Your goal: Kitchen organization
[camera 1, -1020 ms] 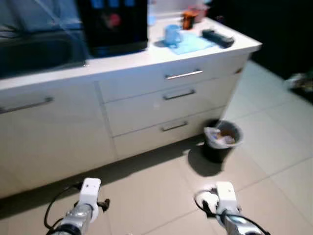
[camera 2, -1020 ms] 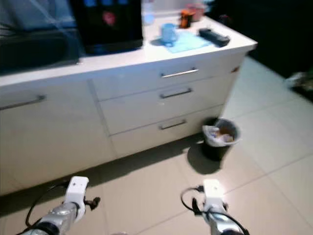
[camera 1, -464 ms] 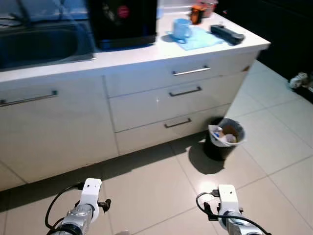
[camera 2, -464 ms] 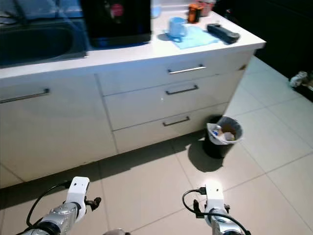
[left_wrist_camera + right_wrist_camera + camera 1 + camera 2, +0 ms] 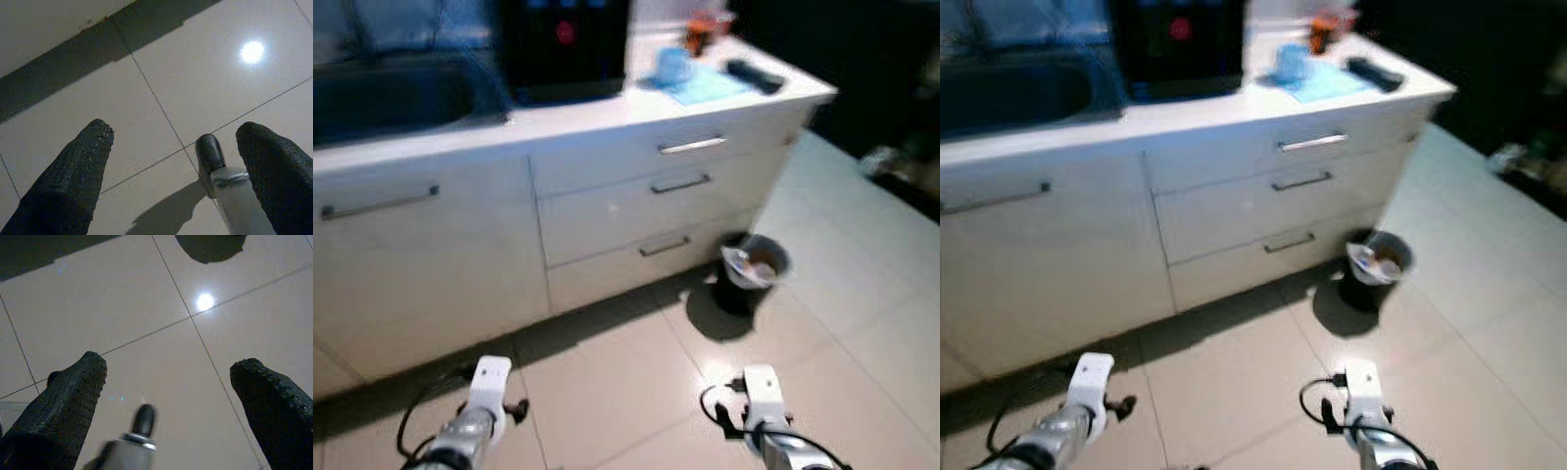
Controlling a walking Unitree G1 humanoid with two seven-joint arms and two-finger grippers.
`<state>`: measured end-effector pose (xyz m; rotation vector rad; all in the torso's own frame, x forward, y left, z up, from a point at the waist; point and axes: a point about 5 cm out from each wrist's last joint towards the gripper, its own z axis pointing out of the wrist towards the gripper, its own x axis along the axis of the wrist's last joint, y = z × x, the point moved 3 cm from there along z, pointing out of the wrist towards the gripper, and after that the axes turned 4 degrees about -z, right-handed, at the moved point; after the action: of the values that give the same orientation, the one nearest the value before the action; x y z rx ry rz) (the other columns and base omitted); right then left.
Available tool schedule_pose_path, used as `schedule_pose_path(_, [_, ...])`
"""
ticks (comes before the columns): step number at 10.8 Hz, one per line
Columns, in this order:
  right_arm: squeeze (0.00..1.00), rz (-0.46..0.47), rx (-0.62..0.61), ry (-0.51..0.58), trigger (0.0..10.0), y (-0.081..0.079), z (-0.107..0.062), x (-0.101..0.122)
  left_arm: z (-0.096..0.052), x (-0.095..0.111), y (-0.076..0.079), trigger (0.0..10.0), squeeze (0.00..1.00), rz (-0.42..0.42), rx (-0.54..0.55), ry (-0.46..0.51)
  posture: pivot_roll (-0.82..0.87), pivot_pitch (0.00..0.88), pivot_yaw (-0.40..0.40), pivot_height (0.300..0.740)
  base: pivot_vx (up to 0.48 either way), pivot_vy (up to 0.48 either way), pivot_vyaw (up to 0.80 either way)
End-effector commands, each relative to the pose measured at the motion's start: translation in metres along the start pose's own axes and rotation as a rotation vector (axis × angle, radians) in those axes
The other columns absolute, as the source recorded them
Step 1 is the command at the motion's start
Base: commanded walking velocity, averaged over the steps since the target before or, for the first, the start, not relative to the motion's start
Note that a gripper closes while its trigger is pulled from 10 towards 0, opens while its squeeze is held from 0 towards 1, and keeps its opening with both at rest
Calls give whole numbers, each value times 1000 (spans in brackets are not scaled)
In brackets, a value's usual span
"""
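White cabinet fronts fill the scene ahead: the counter (image 5: 607, 113) serves as the landmark, with three drawers (image 5: 675, 186) stacked below its right half and a wider door to their left. On the counter's right end lie a blue cloth (image 5: 700, 86) with a blue mug (image 5: 672, 65) on it, a dark flat object (image 5: 754, 75) just beyond the cloth, and something orange (image 5: 697, 35) behind; a black appliance (image 5: 566, 44) stands to the left of these, and a dark sink (image 5: 391, 98) further left again. A small black bin (image 5: 749, 269), holding rubbish, stands on the tiled floor (image 5: 862, 294) at the counter's right corner.

Both arms hang low, well short of the counter. The left gripper (image 5: 171, 171) has its fingers spread wide over bare tile, holding nothing; the right gripper (image 5: 171, 396) is likewise wide and empty.

By my reading, the step in hand is the approach, with nothing picked up yet. The next move likely calls for closing in on the counter's right end and raising an arm to the items there.
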<state>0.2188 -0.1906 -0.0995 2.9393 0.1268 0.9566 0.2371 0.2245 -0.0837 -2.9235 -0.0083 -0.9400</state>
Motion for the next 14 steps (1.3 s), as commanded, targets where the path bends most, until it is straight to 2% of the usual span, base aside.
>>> schedule_pose_path(1, [0,-11,2,6,10000,1,0,3,0,-4,-1,10000,0,10,2,-14,42,0,-17,740,0,337,0])
schedule_pose_path(7, [0,-28,14,13,10000,0,0,5,0,-3,-3,10000,0,21,19,-7,42,0,-19,740,0,47,0])
schedule_pose_path(10, [0,-35,18,16,10000,0,1,5,0,-3,-3,10000,0,24,17,-10,41,0,-19,740,334,0,0])
schedule_pose_path(14, [0,-40,23,19,10000,0,1,6,0,-2,-2,10000,0,25,13,-10,42,0,-20,740,437,0,723])
